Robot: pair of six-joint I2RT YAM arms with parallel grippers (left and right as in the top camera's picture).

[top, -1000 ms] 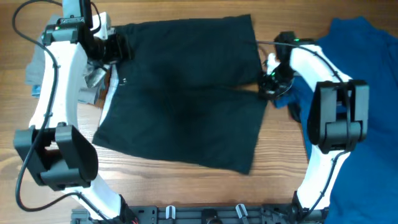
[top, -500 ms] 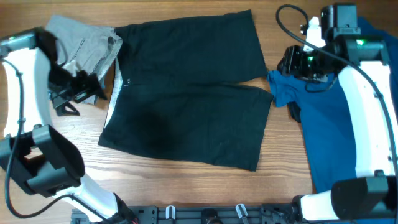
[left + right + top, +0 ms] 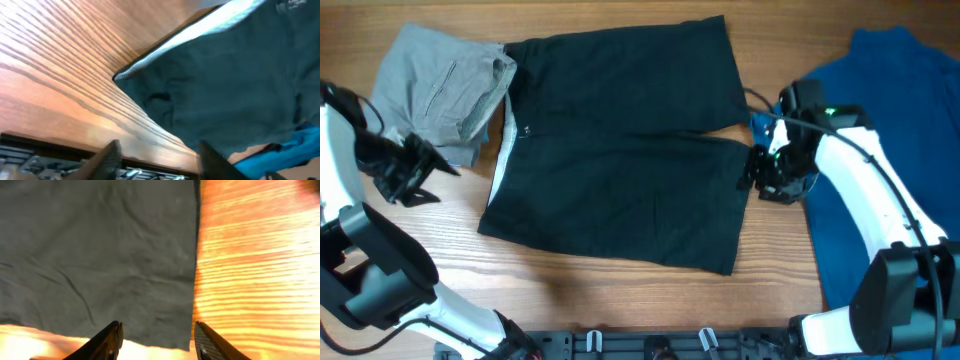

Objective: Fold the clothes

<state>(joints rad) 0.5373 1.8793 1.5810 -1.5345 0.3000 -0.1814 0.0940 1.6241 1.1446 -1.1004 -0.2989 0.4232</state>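
The black shorts (image 3: 620,150) lie flat across the middle of the table, pale waistband at the left. They also show in the left wrist view (image 3: 235,75) and the right wrist view (image 3: 100,255). A grey garment (image 3: 440,90) lies crumpled at the back left. A bright blue T-shirt (image 3: 890,130) lies at the right. My left gripper (image 3: 415,180) is open and empty over bare wood left of the shorts; its fingers (image 3: 157,160) show nothing between them. My right gripper (image 3: 760,175) is open and empty at the shorts' right leg hem (image 3: 157,340).
A wooden table (image 3: 620,310) carries everything. A metal rail (image 3: 650,345) runs along the front edge. The blue T-shirt reaches the right edge of view. A blue corner of it lies next to the shorts' right hem (image 3: 765,130).
My left gripper moved far toward the front and left, away from the grey garment. My right arm rose and moved toward the front at the shorts' right hem. The clothes moved only slightly.
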